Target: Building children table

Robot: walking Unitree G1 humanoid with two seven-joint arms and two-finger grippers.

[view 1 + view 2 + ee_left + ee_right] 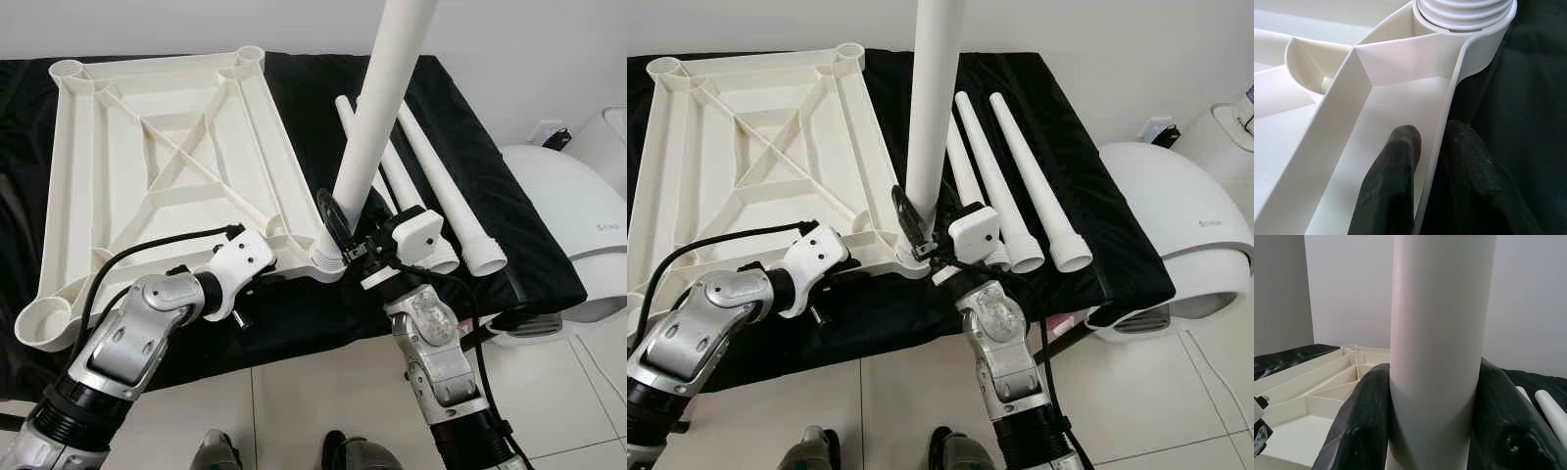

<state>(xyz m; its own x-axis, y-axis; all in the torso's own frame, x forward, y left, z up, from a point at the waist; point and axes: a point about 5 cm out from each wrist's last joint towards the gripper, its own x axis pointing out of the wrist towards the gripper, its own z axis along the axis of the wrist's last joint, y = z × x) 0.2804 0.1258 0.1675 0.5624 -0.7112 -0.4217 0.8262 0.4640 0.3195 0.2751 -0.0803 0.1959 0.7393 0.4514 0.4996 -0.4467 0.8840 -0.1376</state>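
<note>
The upright table leg (377, 117) runs out past the top edge of both eye views, so its upper end cannot be seen. Its threaded foot shows plainly above the rim of the corner socket (328, 262) of the upturned white table top (162, 166). The left gripper's fingers (1396, 181) are hidden in the eye views behind its white wrist housing (238, 262). The leg nearest the upright one among the spare legs (1004, 186) is partly covered by it. The white domed appliance (1176, 225) is cut by the right edge.

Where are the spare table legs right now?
Three spare legs lie side by side on the black cloth, right of the upturned tabletop, just beyond the right gripper holding the upright leg.
</note>
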